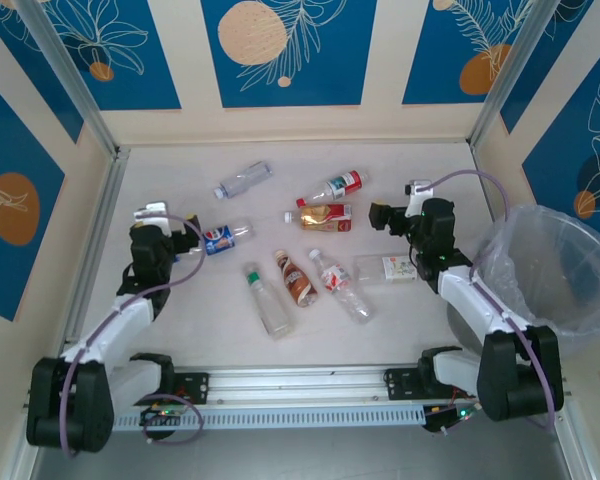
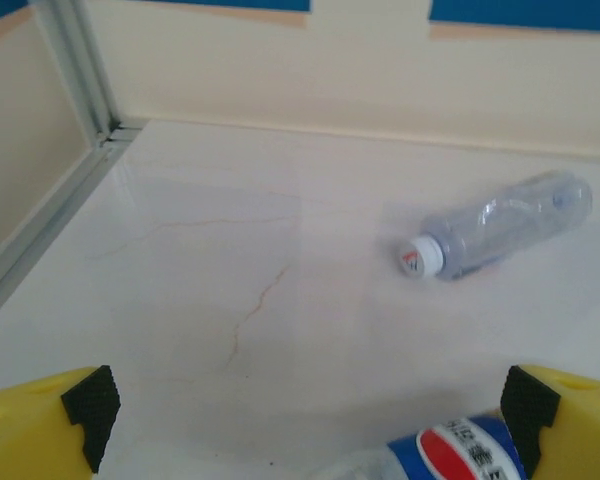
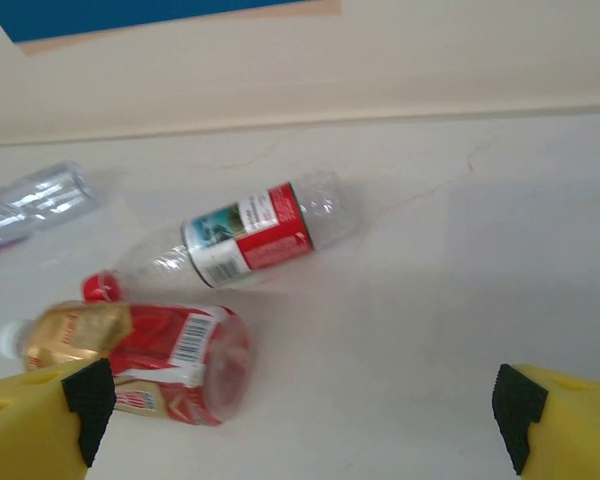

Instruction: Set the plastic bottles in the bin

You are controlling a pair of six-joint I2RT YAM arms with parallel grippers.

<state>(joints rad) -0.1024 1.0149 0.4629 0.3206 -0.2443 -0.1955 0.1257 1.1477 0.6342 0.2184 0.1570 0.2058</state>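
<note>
Clear crinkled plastic bottles [image 1: 280,262], round bag-lined bin [image 1: 552,272]

The big round bin [image 1: 510,235] stands upright, lined with a see-through bag. The bottles all lie flat to its left: a clear bottle [image 1: 385,268] closest, then a red-label bottle [image 1: 333,187], gold bottle [image 1: 320,217] and brown bottle [image 1: 296,277], and a blue-label bottle [image 1: 226,237] far off.

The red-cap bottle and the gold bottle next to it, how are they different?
The red-cap bottle has a red cap; the gold bottle has a white one. The red-cap bottle is mostly clear with a red label; the gold bottle is wrapped in gold and red. Both lie on their sides.
</note>
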